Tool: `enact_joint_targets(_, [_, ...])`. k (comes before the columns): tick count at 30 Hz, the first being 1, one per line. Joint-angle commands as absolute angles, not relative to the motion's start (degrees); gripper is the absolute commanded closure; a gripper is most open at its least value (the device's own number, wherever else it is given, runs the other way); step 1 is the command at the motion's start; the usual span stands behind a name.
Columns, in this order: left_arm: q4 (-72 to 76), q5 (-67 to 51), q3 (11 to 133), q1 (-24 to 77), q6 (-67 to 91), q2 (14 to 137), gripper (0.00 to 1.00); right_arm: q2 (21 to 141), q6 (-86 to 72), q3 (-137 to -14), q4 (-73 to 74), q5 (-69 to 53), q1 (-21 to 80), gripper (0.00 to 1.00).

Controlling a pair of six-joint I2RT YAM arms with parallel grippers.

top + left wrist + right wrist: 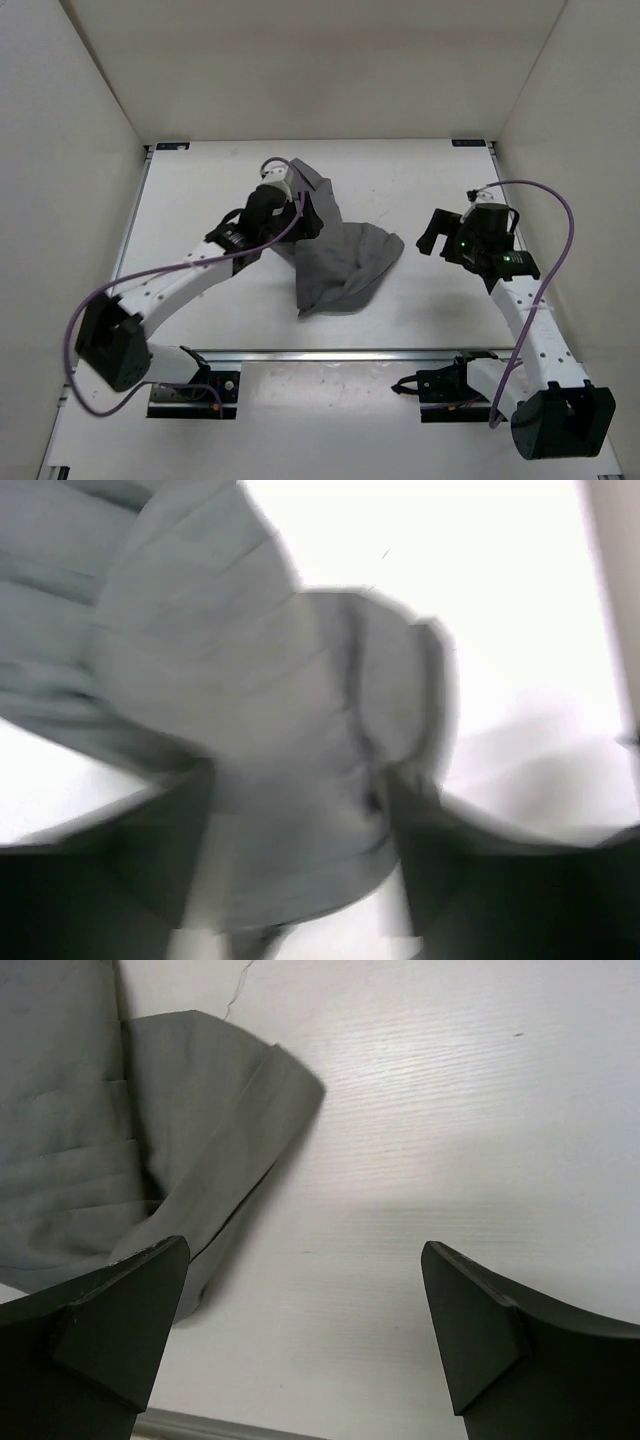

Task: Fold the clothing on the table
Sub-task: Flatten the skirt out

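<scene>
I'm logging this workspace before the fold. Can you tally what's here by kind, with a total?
Grey clothing: 1
White table: 1
Robot arms: 2 (left arm, right arm)
Total: 4

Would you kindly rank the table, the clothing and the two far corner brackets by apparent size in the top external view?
1. table
2. clothing
3. far-left bracket and far-right bracket: both tiny and look alike, so they are left unranked.
</scene>
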State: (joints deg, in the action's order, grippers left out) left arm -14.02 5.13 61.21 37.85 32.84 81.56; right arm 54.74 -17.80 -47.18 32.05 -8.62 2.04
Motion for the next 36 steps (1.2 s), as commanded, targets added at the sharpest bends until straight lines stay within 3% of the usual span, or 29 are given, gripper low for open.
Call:
enact_joint_targets(1, [-14.23,10.19,53.54,39.20,34.80,73.50,0.02,56.86,-18.18,-49.39,30.41,-8.54,5.88,0.01])
enact_joint_targets(4, [-13.28,9.85,44.85,34.57,37.44,65.94,0.01,57.92,-20.99,-50.45,31.03,-9.32,11.84,0.02])
enact_joint_targets(10, [-11.96,8.53,42.45,21.12,31.91,60.55,0.01,57.66,-28.63,-48.52,29.54,-6.95,22.05,0.04])
enact_joint_targets(16, [-0.54,1.77,45.43,13.89,31.90,72.40,0.03,58.27,-31.64,-47.63,25.14,-8.69,27.51,0.05])
enact_joint_targets(19, [5.27,-6.31,50.61,14.50,33.05,81.63,0.11,60.29,-30.94,-48.08,24.96,-9.84,26.99,0.05])
enact_joint_targets(22, [4.48,-12.64,56.93,16.61,30.85,91.64,0.12,61.34,-29.71,-49.30,25.05,-10.37,26.11,0.05])
enact_joint_targets(27, [7.20,-16.88,58.89,15.21,31.38,97.82,0.16,60.48,-28.30,-48.70,25.40,-11.86,23.65,0.05])
enact_joint_targets(36, [8.52,-13.45,60.56,13.27,28.56,100.11,0.02,59.68,-27.43,-47.28,26.28,-13.97,22.15,0.05])
